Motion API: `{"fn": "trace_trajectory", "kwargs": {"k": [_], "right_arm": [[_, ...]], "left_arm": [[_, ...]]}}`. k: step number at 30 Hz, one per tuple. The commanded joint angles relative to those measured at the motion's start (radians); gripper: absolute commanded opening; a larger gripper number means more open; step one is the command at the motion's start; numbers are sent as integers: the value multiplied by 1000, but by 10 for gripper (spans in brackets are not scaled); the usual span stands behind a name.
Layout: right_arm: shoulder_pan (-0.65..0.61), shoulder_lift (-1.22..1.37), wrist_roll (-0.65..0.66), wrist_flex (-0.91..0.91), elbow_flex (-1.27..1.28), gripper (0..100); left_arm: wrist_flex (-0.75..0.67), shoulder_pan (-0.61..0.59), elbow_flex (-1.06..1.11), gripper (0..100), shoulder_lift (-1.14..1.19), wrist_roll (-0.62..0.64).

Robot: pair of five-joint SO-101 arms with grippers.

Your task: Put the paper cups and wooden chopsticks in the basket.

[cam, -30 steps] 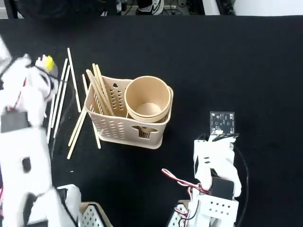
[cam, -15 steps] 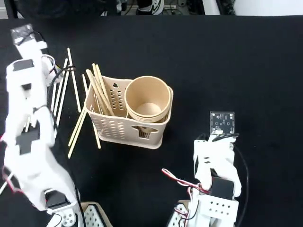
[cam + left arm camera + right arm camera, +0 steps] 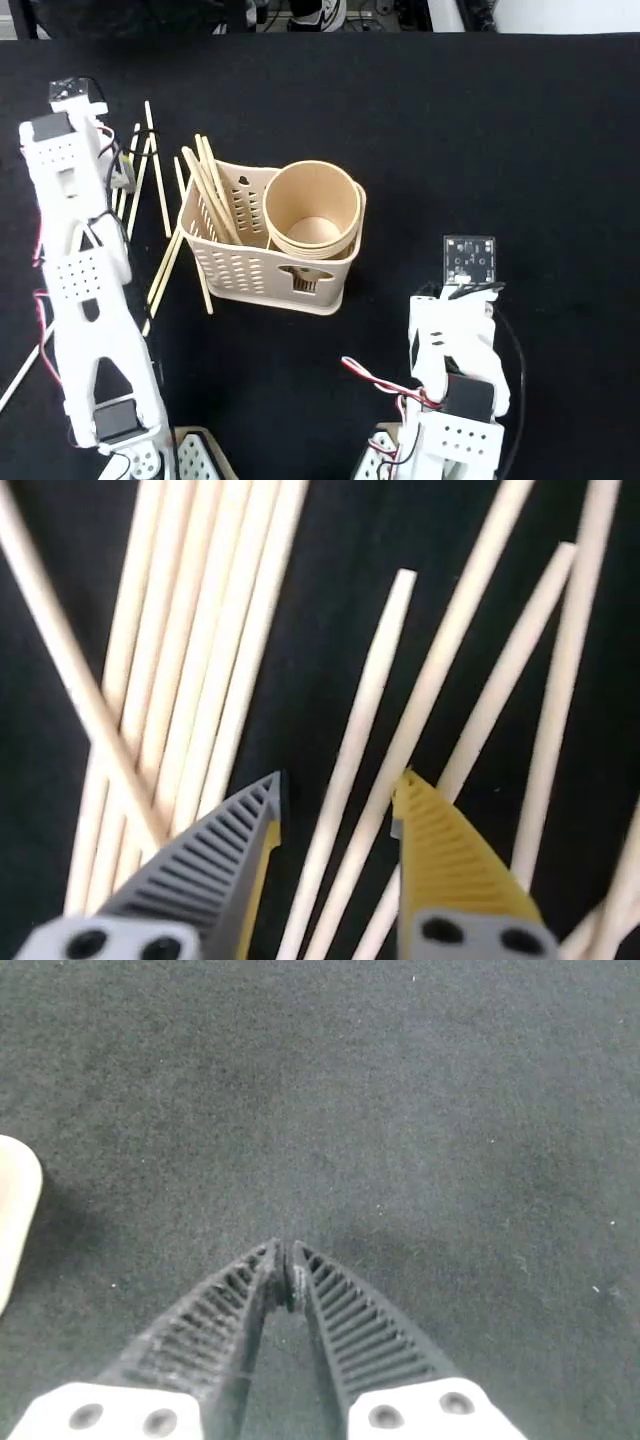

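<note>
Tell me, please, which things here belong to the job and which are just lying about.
Part of the job:
basket
paper cups, nested inside it
chopsticks standing in it
loose chopsticks on the table beside it
left hand, open over those

Not part of it:
black table
right hand, shut over bare table

A black table [image 3: 480, 130] is seen. A basket [image 3: 265, 272] is set left of its middle; loose chopsticks [image 3: 156, 170] are scattered toward the far left corner, with 1 stray chopstick [image 3: 23, 377] at the left edge.
</note>
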Motion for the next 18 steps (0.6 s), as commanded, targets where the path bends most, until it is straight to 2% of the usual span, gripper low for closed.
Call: {"fn": "trace_trajectory", "kwargs": {"k": [1, 3, 12, 15, 18], "right_arm": [[-6, -68, -6, 5, -4, 15], [-6, -68, -6, 5, -4, 15], [-6, -68, -6, 5, -4, 15], [-6, -68, -6, 5, -4, 15], [-6, -68, -6, 5, -4, 15]], "left_arm": [[77, 13, -269, 75, 169, -63], [84, 16, -262, 24, 153, -89], [107, 5, -232, 28, 14, -41], [107, 2, -107, 28, -107, -17], [107, 5, 137, 28, -295, 0]]}}
